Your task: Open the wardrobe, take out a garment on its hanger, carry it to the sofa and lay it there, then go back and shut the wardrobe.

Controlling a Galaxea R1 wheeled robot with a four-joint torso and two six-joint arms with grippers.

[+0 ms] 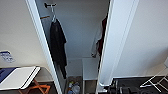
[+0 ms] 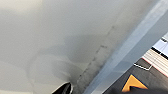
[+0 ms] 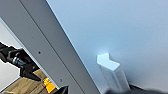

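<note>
Soft, blurry views; dim wardrobe point(image 1: 77, 30) interior, pale glare on its doors.

Dark hand point(image 2: 63, 89) tip, state unclear.

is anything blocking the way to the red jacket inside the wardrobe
Partly. The wardrobe stands open, but its right door covers most of the garment from the head view. The dark T-shirt hangs on the far left, apart from it.

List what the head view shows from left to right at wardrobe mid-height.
Left wardrobe door → dark grey T-shirt on its white hanger → red-and-white jacket → right wardrobe door.
</note>
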